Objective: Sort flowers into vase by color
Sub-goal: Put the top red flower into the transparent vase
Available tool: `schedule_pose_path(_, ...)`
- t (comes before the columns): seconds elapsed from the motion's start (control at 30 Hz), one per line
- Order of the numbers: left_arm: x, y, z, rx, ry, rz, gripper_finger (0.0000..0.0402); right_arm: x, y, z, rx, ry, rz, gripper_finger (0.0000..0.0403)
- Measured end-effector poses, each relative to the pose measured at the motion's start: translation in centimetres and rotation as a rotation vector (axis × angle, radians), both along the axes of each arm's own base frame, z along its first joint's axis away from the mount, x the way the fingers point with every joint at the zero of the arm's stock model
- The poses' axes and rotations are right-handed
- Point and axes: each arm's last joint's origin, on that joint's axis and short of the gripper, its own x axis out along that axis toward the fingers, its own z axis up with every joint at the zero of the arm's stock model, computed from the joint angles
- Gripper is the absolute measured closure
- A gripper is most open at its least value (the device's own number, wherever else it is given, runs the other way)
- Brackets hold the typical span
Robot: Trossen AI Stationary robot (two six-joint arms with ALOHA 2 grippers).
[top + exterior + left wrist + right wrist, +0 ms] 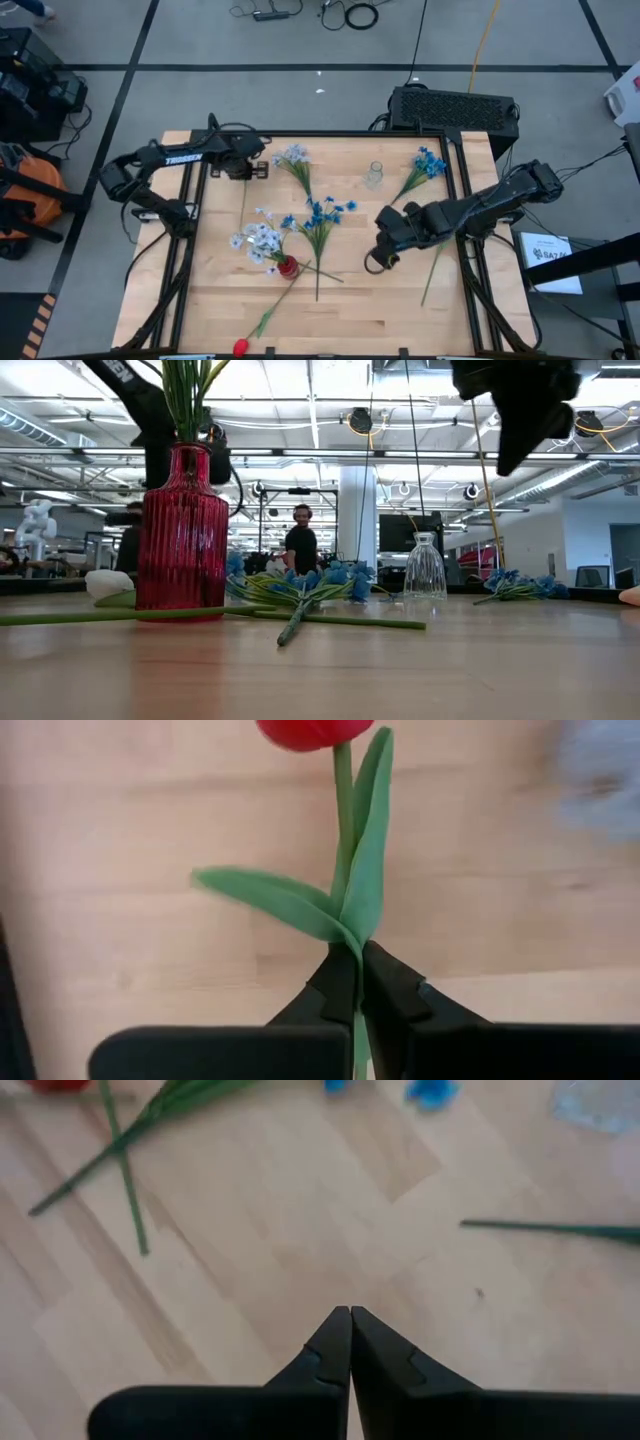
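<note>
My left gripper [357, 955] is shut on a red tulip [350, 830] and sits over the table's far left part [262, 170]. My right gripper [350, 1312] is shut and empty, above bare wood right of centre [375, 262]. A ribbed red vase [183, 530] stands near the middle [288, 266] with green stems [187, 400] rising from its mouth. A clear glass vase [375, 175] stands farther back. Bright blue clusters [320, 213] [430, 163] and pale blue-white clusters [255, 238] [293, 157] lie flat on the table. My left gripper pinches the tulip's thin green stem between its two fingers, just below where the leaves branch off [356, 942]. The leaves and the red bud [315, 730] reach out beyond the fingertips. The stem [360, 1040] runs on back between the fingers. The tulip hangs clear above the wood.
A second red bud [240, 347] shows at the near edge, its stem [265, 310] running to the red vase. A loose green stem [435, 262] lies beside the right arm. Bare wood lies along the near right part [380, 310]. A person [300, 545] stands in the room beyond.
</note>
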Motion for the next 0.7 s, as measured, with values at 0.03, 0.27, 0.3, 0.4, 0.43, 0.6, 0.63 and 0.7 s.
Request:
schedule_pose_path(0.03, 0.3, 0.1, 1.1, 0.034, -0.035, -0.015, 0.0392, -0.3, 0.3, -0.4, 0.006, -0.005, 0.006, 0.0402)
schedule_pose_path(0.27, 0.9, 0.2, 8.6, 0.342, -0.254, -0.200, 0.0392, -2.5, 1.2, -5.0, 0.200, -0.204, -0.037, 0.0402)
schedule_pose_path(0.3, 0.9, 0.2, 9.7, 0.398, -0.289, -0.241, 0.0392, -2.8, 1.2, -5.5, 0.237, -0.261, -0.045, 0.0402)
schedule_pose_path(0.4, 1.3, 0.3, 12.8, 0.578, -0.455, -0.361, 0.0392, -4.1, 1.0, -6.9, 0.311, -0.435, -0.060, 0.0402)
schedule_pose_path(0.43, 1.6, 0.4, 13.7, 0.641, -0.511, -0.396, 0.0393, -4.6, 0.8, -7.4, 0.316, -0.483, -0.062, 0.0402)
schedule_pose_path(0.6, 3.2, 0.8, 17.5, 0.962, -0.802, -0.576, 0.0393, -6.9, -0.4, -9.4, 0.281, -0.604, -0.093, 0.0403)
schedule_pose_path(0.63, 3.7, 0.7, 18.0, 1.014, -0.870, -0.615, 0.0393, -7.3, -0.6, -9.9, 0.280, -0.590, -0.100, 0.0403)
schedule_pose_path(0.7, 4.8, 0.5, 18.7, 1.095, -0.991, -0.687, 0.0393, -7.9, -0.8, -10.9, 0.301, -0.548, -0.105, 0.0403)
